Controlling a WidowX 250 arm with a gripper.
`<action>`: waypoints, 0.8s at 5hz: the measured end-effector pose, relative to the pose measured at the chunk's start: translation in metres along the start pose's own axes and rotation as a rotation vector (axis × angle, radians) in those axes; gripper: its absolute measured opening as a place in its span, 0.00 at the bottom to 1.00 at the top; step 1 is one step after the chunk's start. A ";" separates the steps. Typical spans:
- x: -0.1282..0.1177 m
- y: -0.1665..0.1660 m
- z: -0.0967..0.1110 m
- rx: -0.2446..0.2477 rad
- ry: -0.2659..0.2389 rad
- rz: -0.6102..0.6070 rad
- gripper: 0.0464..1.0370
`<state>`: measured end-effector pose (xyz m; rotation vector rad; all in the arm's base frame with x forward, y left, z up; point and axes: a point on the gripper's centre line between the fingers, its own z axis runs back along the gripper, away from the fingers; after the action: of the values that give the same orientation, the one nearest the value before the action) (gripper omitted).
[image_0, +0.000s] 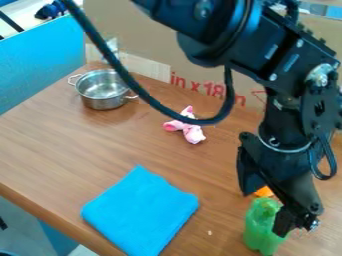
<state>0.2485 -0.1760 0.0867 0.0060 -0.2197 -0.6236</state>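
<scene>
The worktop (87, 142) is brown wood, and big red print (208, 89) is on the cardboard (153, 40) behind it. The end effector (266, 213) hangs low on the right side, its two fingers spread apart. Right by its tips is a green bottle (259, 227), with a little orange thing (264, 192) close by. Left of them lies a flat blue cloth (141, 212). Farther back are a pink thing (192, 133) and a shiny pot (103, 102).

A lab-like workspace, with a robot arm (224, 37) over a wood-grain table (73, 145) and cardboard backdrop (143, 40)
</scene>
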 end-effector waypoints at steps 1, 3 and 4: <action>0.006 -0.002 -0.001 0.016 0.006 0.008 0.61; 0.007 -0.003 0.000 0.023 0.009 0.015 0.13; 0.005 -0.001 -0.001 0.014 0.022 0.030 0.06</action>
<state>0.2524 -0.1796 0.0868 0.0227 -0.2021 -0.5920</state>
